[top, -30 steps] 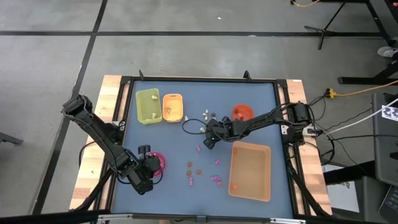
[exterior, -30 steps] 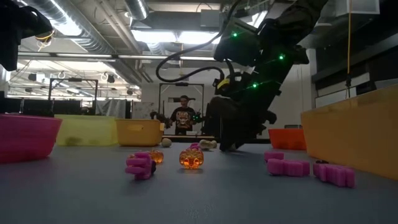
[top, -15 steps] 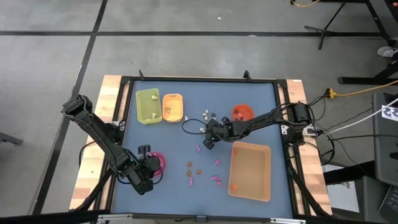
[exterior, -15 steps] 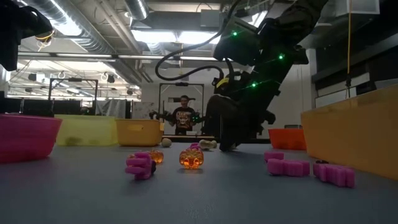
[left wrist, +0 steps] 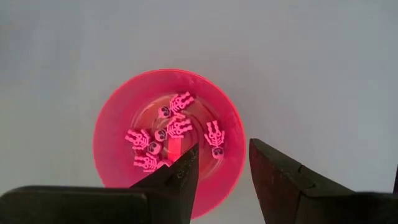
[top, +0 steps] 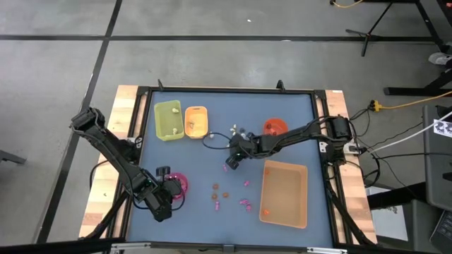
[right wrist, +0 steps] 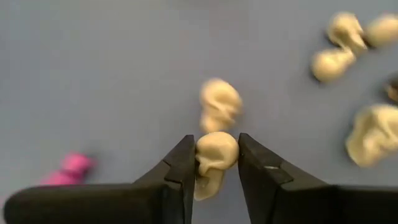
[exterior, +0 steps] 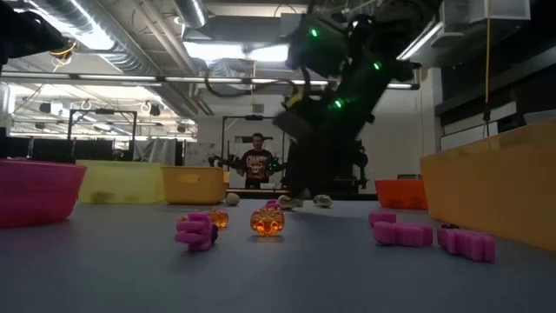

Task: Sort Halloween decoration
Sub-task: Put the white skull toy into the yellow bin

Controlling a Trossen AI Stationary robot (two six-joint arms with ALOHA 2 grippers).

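My right gripper (top: 234,154) hangs over the middle of the table, shut on a cream-white skull trinket (right wrist: 216,151). More cream skulls (right wrist: 219,102) lie on the mat beyond it, beside a few dark grey ones (top: 242,131). Magenta-pink trinkets (top: 246,204) and orange-brown ones (top: 215,187) are scattered toward the near edge. My left gripper (left wrist: 221,168) is open above the pink bowl (left wrist: 112,124), which holds several pink skeletons (left wrist: 177,127). My right gripper pinches the cream skull (right wrist: 216,151) between its two fingertips (right wrist: 185,163), one on each side of its rounded top. The fingers come from above, pointing down. Whether the skull's lower end still rests on the mat cannot be told.
A green tray (top: 168,120) and an orange tray (top: 195,121) sit at the far left. A red bowl (top: 275,128) stands far right of centre, with a tan tray (top: 284,193) near right. A person (exterior: 256,165) stands beyond the table.
My right gripper has moved a little toward the table's far-left and risen, as the low view shows the arm higher and shifted. A cream trinket that the gripper hid before now shows on the mat. The left arm has kept still.
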